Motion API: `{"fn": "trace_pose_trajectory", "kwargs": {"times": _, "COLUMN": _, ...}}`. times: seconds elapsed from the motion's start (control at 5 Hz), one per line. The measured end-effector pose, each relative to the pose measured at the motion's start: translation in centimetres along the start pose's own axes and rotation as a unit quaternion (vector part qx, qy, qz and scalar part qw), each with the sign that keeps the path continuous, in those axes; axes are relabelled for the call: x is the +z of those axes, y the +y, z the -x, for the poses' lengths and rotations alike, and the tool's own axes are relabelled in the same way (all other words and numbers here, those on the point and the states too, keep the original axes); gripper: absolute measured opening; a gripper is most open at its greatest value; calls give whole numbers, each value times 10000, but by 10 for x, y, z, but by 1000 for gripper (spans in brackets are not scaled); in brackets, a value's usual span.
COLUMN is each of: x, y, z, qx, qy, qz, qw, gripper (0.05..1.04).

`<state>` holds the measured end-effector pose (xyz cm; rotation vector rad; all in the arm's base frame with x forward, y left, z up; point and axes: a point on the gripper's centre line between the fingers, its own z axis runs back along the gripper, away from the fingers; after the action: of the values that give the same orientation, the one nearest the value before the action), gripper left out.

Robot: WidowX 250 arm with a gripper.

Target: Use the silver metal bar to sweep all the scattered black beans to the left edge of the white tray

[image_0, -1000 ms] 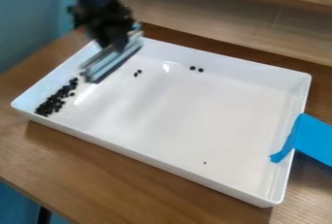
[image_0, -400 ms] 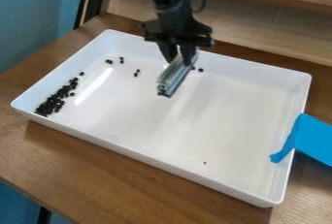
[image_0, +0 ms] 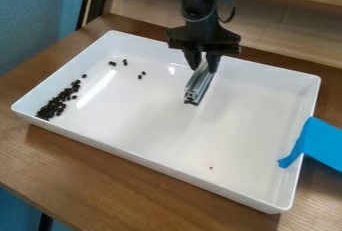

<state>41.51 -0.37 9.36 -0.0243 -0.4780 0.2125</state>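
At left in your view, black pellets (image_0: pixel 57 104) cluster at the white tray's (image_0: pixel 153 125) near-left corner. To their right, well apart, your end effector (image_0: pixel 204 65) grips a grooved metal bar (image_0: pixel 198 86), its long axis slanting down-left toward you.

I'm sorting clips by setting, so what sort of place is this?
Probably a robot test bench: a black gripper holds a metal bar over a white tray, which has blue tape on its edge and stands on a wooden table.
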Motion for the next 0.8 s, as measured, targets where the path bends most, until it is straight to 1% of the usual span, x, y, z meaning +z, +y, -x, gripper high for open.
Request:
{"fn": "trace_pose_trajectory", "kwargs": {"times": 0.4, "x": -27, "y": -8, "z": 3, "qx": 15, "qy": -86, "qz": -244, "qw": 9997, "gripper": 328}}
{"fn": "trace_pose_trajectory", "kwargs": {"times": 0.6, "x": -37, "y": -6, "z": 2, "qx": 30, "qy": -195, "qz": -318, "qw": 9993, "gripper": 328}}
{"fn": "trace_pose_trajectory", "kwargs": {"times": 0.8, "x": -42, "y": -5, "z": -2, "qx": 28, "qy": -405, "qz": -376, "qw": 9985, "gripper": 328}}
